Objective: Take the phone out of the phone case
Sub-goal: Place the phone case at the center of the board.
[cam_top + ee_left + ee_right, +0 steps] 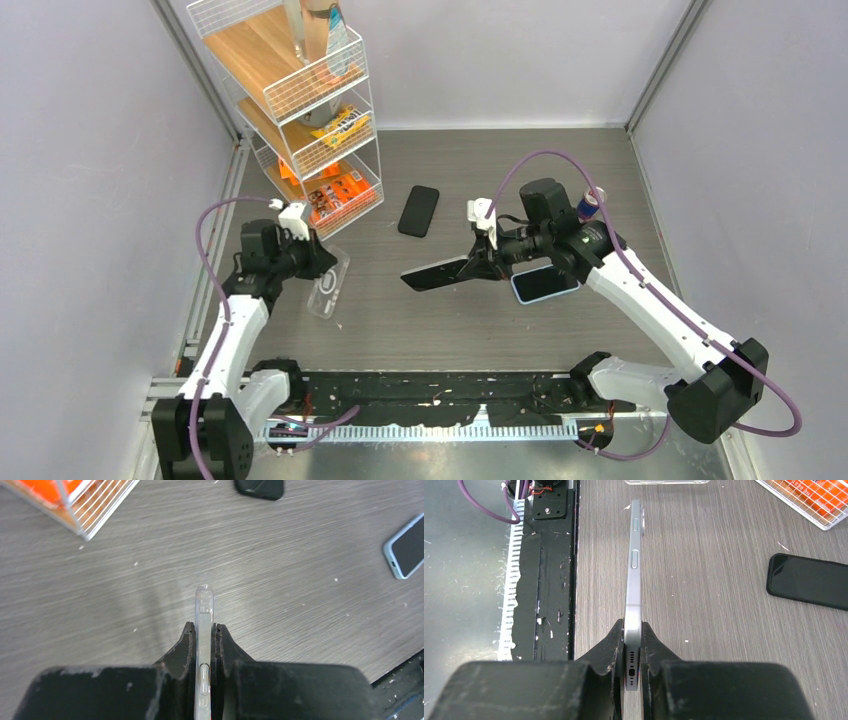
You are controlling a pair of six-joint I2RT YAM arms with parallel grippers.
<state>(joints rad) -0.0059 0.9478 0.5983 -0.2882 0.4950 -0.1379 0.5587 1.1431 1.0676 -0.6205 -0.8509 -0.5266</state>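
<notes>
The phone (438,273) hangs edge-up above the table centre, bare, and my right gripper (480,262) is shut on its bottom end. The right wrist view looks along its silver edge (634,570), with the port end clamped in my right gripper (632,624). The clear phone case (328,284) is separate from it, at the left, tilted with its lower end near the table. My left gripper (316,262) is shut on the case's rim. In the left wrist view the case (204,602) sticks out of my left gripper (204,626) as a thin clear strip.
A black phone (418,210) lies flat at the table's middle back. A light-blue phone (545,284) lies under my right arm, with a can (593,203) behind it. A wire shelf of snacks (300,100) stands at the back left. The black base rail (430,390) runs along the near edge.
</notes>
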